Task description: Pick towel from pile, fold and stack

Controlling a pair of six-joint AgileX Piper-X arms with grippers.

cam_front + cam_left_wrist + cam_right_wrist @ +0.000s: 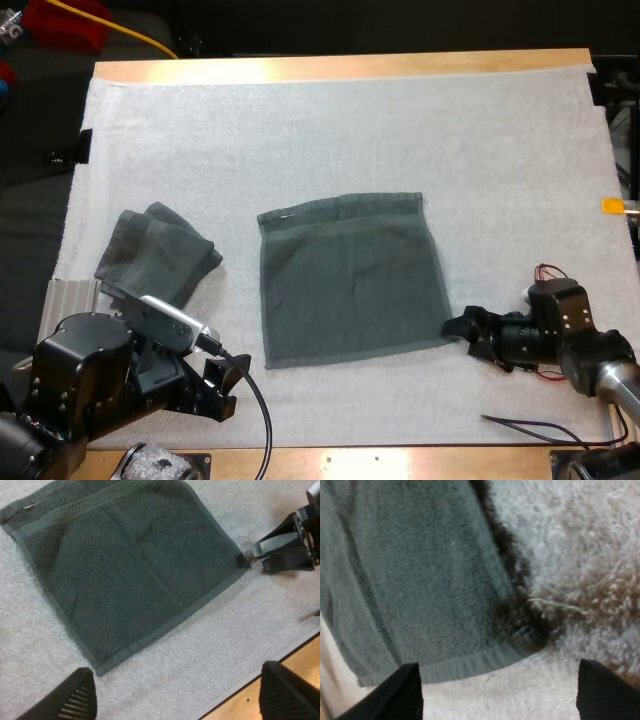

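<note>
Mat: the white mat [500,150] lies under both sets of jaws, which gives you a soft bed to fold on.
Spread towel: the flat towel [350,275] lies open ahead of your left jaws. One near corner is just in front of your right jaws. It looks laid out so a fold can begin.
Side towel: the bunched towel [155,250] sits beyond your left jaws and well apart from your right ones. You cannot tell whether it is the pile or the stack.
Right gripper: the right gripper [462,335] is low on the mat, fingers [405,690] apart and holding nothing. The towel corner lies between them, probably lined up for a pinch.
Left gripper: the left gripper [228,388] is spread wide and empty. The other near corner lies just ahead, likely the matching grab.
</note>
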